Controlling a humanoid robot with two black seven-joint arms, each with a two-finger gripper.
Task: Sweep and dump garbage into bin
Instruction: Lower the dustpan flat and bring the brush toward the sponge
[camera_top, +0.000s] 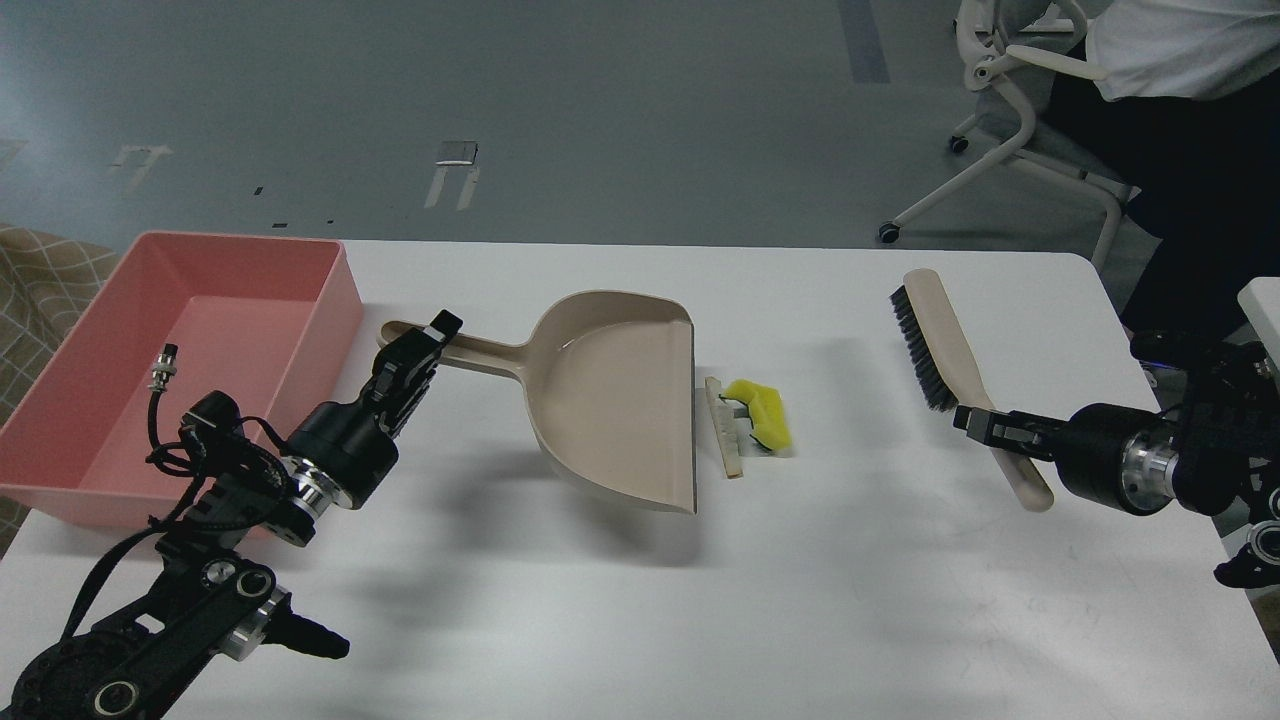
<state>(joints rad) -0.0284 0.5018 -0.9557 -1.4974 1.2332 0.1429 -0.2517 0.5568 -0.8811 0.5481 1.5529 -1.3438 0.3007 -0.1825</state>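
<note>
One pink bin (300, 290) stands at the far left of the white surface (640, 600), nothing visible inside it. Just right of it, the left hand (420, 345) is closed around the handle of one beige dustpan (620, 400), whose open mouth faces right. Two pieces of garbage lie just beside that mouth: one pale flat strip (724, 428) nearest the pan's edge, and one yellow chunk (765, 412) with a dark green layer touching the strip's right side. Well to the right, one beige brush (935, 335) with black bristles is clamped at its handle by the right hand (985, 425). One office chair (1010, 90) stands on the floor beyond.
</note>
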